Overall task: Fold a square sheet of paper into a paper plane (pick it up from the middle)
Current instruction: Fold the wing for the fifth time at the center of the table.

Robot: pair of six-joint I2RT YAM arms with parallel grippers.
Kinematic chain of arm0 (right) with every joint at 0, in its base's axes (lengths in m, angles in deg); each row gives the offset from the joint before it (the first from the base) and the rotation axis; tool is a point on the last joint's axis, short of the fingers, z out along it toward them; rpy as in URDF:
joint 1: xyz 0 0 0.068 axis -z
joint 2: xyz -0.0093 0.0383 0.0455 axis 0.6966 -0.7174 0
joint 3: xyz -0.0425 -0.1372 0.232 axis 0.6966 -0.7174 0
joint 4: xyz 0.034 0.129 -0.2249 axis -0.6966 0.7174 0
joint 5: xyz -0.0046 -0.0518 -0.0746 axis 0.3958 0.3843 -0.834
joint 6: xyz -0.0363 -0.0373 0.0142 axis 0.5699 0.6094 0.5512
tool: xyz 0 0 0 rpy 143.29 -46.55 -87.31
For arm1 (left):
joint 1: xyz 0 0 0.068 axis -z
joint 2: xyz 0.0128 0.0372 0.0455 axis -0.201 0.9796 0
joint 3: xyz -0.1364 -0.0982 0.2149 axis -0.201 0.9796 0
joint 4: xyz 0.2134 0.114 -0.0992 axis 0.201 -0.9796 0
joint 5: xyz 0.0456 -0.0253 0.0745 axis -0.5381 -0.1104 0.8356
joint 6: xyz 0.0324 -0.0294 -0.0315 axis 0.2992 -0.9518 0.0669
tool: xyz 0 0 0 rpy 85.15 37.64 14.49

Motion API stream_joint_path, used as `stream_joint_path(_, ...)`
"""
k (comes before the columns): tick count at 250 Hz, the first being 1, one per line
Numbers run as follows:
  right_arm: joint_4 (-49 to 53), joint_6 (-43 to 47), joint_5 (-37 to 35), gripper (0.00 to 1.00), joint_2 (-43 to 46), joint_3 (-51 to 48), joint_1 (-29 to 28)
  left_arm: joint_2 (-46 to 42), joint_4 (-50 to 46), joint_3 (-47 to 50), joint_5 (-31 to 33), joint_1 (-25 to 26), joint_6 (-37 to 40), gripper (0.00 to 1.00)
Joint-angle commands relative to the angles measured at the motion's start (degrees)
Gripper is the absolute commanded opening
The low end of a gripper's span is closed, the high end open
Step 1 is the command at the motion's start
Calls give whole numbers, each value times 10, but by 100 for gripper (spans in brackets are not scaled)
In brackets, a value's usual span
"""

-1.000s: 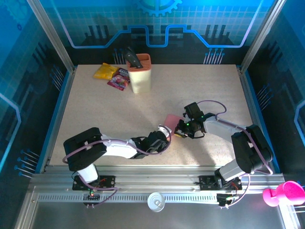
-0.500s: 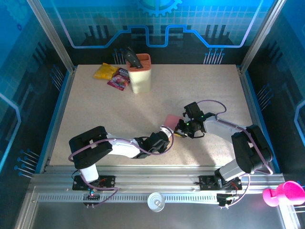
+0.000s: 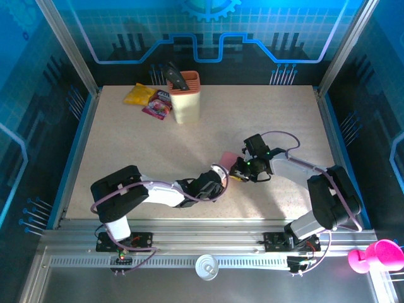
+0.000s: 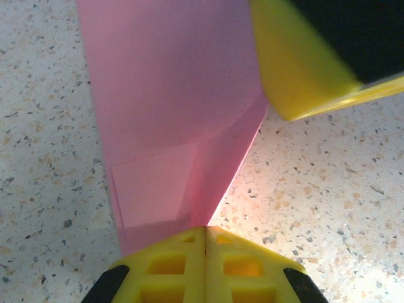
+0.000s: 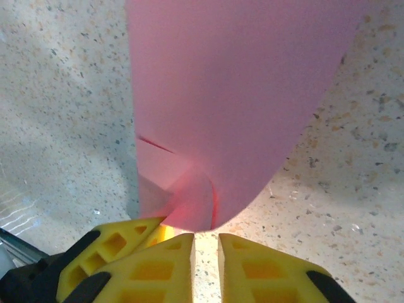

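The square sheet of paper [image 3: 228, 157] lies in the middle of the table, pink-red and partly folded, with overlapping layers and a curled flap [image 5: 189, 202]. In the left wrist view the paper [image 4: 170, 113] runs down into my left gripper [image 4: 205, 232], whose jaws are pressed together on its near edge. My left gripper [image 3: 221, 175] and right gripper [image 3: 238, 169] meet at the paper's near side. My right gripper [image 5: 206, 238] stands just short of the curled paper [image 5: 240, 95] with a narrow gap between its jaws and bare table showing in it. Both right fingers show beside the paper.
A cream and orange holder [image 3: 185, 98] with a black tool stands at the back left. Beside it lie a yellow packet [image 3: 140, 95] and a purple-pink packet [image 3: 157, 108]. A pink object [image 3: 375, 257] sits off the table at the front right.
My left arm has shifted slightly, bringing its gripper closer under the paper's near edge. The right arm has barely moved.
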Motion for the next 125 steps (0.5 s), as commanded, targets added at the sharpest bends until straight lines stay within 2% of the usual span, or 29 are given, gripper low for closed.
stream_joint_path(1,47,17,-8,20,44,21,16,-21,14,16,-57,-18,-29,0)
stream_joint_path(66,100,61,-31,21,92,40,53,-37,42,44,-155,-58,-91,0)
stream_joint_path(125,104,101,-40,19,73,58,53,-48,58,59,-192,-77,-137,0)
